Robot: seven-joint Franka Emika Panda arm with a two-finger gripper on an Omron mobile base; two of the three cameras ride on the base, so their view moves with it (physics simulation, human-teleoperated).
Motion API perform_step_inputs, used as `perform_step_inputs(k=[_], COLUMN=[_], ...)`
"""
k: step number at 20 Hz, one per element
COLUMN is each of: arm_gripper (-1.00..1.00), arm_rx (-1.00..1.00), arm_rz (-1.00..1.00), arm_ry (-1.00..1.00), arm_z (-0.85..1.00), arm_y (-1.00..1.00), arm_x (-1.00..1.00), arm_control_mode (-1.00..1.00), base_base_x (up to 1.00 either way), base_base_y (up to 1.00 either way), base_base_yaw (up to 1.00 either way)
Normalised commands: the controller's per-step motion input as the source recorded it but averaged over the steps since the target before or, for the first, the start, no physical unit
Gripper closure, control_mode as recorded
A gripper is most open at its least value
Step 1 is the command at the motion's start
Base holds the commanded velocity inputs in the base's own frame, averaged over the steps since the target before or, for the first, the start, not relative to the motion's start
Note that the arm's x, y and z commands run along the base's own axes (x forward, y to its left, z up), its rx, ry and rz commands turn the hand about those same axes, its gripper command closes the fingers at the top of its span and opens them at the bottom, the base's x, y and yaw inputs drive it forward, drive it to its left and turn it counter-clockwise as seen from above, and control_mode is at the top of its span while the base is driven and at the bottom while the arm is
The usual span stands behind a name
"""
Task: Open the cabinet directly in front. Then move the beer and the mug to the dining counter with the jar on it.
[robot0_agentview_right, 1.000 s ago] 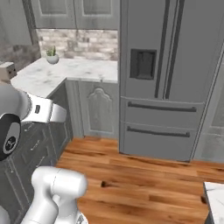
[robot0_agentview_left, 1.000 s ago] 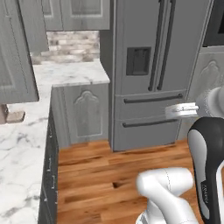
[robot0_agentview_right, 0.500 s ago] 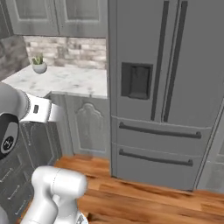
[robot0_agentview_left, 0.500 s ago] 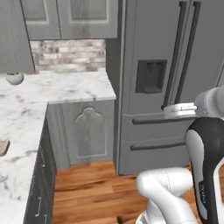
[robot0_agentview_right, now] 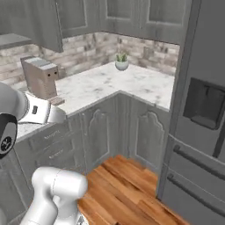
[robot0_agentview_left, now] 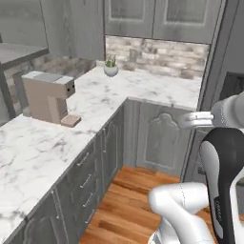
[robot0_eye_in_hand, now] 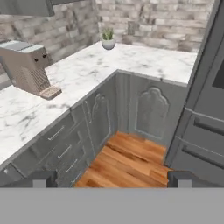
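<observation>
Grey upper wall cabinet point(robot0_agentview_left: 162, 19) doors run along the top of the left base view, above the brick backsplash, and all but the open one at the left are shut. The same cabinet point(robot0_agentview_right: 127, 13) doors top the right base view. My gripper point(robot0_eye_in_hand: 111, 180) is open wide with nothing between its fingertips point(robot0_eye_in_hand: 40, 179). It is held out in the air, looking down at the corner base cabinets and the wooden floor. The beer, the mug, the jar and the dining counter are out of view.
An L-shaped marble worktop point(robot0_agentview_left: 143, 86) wraps the corner over grey base cabinets point(robot0_agentview_left: 157, 138). On it stand a brown coffee machine point(robot0_agentview_left: 47, 97) and a small potted plant point(robot0_agentview_left: 111, 67). A grey fridge point(robot0_agentview_right: 202, 110) rises on the right. Wooden floor point(robot0_eye_in_hand: 131, 162) lies in front.
The whole picture has shifted, so the camera has swung left. The fridge slid off to the right, and the corner worktop with the coffee machine came into view. The gripper stayed open.
</observation>
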Motion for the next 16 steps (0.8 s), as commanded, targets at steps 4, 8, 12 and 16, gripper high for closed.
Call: perform_step_inputs(k=[4,8,12,16], arm_gripper=[-1.0,-1.0,-1.0,-1.0], arm_rx=[0.0,0.0,0.0,0.0], arm_rz=[0.0,0.0,0.0,0.0], arm_ry=[0.0,0.0,0.0,0.0], arm_z=[0.0,0.0,0.0,0.0], arm_y=[0.0,0.0,0.0,0.0], arm_x=[0.0,0.0,0.0,0.0], arm_control_mode=[1.0,1.0,1.0,1.0], base_base_x=[-0.16,-0.07,0.0,0.14], base_base_y=[0.0,0.0,-0.15,-0.95], base_base_yaw=[0.99,0.99,0.81,0.41])
